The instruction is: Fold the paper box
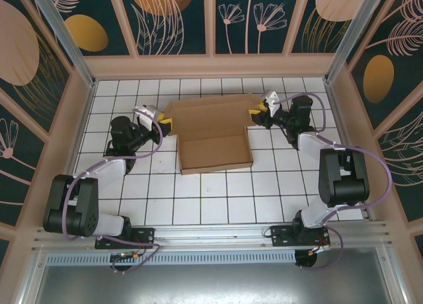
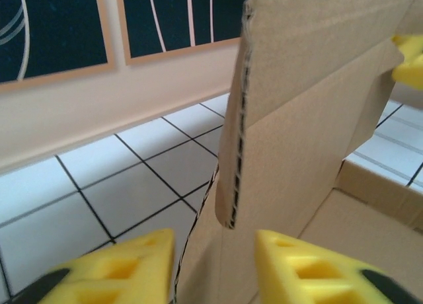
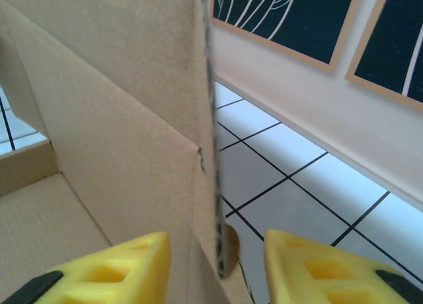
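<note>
The paper box [image 1: 211,132] is brown corrugated cardboard in the middle of the tiled table, with its near tray part formed and the back panel raised. My left gripper [image 1: 166,124] is at the box's back left corner. In the left wrist view its yellow jaws [image 2: 216,251] straddle an upright flap edge of the paper box [image 2: 297,119], with a gap still showing. My right gripper [image 1: 254,114] is at the back right corner. There its jaws [image 3: 216,251] stand apart on either side of a thin cardboard edge of the paper box [image 3: 119,152], with tile visible between edge and right finger.
The white tiled table [image 1: 218,198] is walled by pale raised borders [image 1: 211,66] at the back and both sides. Both arm bases sit on the rail [image 1: 211,238] at the near edge.
</note>
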Action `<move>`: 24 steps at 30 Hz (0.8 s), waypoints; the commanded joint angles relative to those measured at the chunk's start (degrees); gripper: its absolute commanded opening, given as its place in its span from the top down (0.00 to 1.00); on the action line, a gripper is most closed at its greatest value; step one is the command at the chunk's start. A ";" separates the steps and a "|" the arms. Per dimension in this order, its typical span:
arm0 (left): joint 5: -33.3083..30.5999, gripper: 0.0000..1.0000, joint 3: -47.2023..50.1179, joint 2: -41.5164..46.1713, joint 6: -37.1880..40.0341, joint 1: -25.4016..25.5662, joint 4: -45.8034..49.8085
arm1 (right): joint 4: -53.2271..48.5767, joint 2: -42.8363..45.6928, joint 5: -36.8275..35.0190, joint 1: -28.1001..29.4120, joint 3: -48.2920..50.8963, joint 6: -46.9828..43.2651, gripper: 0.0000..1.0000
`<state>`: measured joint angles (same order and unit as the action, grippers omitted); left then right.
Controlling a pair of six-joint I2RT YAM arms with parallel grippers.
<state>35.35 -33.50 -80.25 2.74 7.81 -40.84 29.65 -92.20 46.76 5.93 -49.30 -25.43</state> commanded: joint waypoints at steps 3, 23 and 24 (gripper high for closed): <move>1.87 0.90 -1.53 -1.01 0.93 -0.24 0.70 | -4.35 0.08 -0.63 1.68 -1.80 -2.68 0.85; -30.28 1.00 3.15 0.18 -20.23 11.51 -9.56 | 11.59 5.09 -53.29 23.94 7.21 31.96 1.00; -31.24 1.00 3.46 0.05 -20.96 12.43 -10.37 | 11.76 4.87 -55.07 25.04 6.96 33.22 1.00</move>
<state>5.69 -31.16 -80.25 -12.38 17.06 -46.09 37.85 -88.51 1.34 26.87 -43.38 -1.30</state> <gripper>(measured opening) 0.051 0.059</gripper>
